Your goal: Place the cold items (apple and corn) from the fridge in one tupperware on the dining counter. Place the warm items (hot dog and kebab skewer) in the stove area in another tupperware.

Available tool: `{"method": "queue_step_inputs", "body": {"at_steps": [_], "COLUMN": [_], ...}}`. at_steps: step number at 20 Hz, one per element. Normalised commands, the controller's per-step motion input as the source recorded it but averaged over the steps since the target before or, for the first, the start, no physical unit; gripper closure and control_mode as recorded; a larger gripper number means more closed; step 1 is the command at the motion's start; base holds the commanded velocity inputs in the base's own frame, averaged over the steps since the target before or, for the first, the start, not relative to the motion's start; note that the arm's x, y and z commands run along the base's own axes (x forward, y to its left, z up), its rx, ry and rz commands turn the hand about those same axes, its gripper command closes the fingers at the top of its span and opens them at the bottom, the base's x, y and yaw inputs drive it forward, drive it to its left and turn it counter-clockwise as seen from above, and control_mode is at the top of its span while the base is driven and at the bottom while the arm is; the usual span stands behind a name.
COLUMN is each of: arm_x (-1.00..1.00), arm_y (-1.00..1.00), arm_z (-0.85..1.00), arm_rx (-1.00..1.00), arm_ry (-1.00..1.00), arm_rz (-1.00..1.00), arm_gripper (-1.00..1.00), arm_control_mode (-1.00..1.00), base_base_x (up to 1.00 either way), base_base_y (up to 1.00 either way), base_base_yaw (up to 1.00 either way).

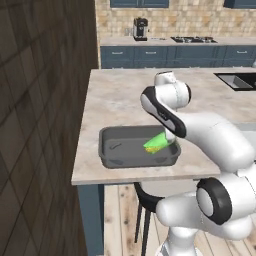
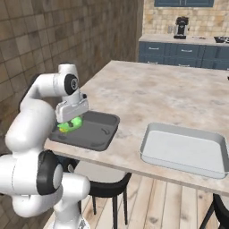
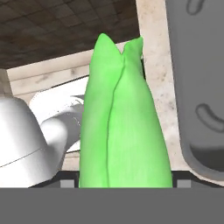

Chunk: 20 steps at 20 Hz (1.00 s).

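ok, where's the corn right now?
The corn is held in the gripper, just over the dark tupperware at the dining counter's near edge.

The bright green husked ear of corn (image 3: 124,127) looks smooth and waxy, with a soft sheen along its folded leaves. At 3 o'clock from it in the hand view, the dark grey rectangular plastic tupperware (image 1: 117,150) has a matt, even finish. The beige speckled stone dining counter (image 2: 179,96) looks polished yet dull. On it, the light grey rectangular plastic tupperware (image 2: 154,136) appears smooth with a faint satin gloss.
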Motion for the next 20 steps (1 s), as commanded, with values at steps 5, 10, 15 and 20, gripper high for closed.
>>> {"method": "queue_step_inputs", "body": {"at_steps": [5,10,15,20], "arm_x": [0.60,0.64,0.67,0.55], "arm_y": [0.14,0.08,0.08,0.02], "arm_z": [-0.35,-0.43,-0.35,-0.37], "arm_rx": [0.00,0.00,0.00,0.00], "arm_ry": [0.04,0.17,0.10,0.00], "arm_rz": [0.01,0.00,0.00,0.00], "arm_gripper": [1.00,1.00,1.00,1.00], "arm_control_mode": [-1.00,-1.00,-1.00,-1.00], "base_base_x": [0.00,0.00,0.00,0.00], "base_base_y": [0.00,0.00,0.00,0.00], "base_base_yaw": [0.00,0.00,0.00,0.00]}}
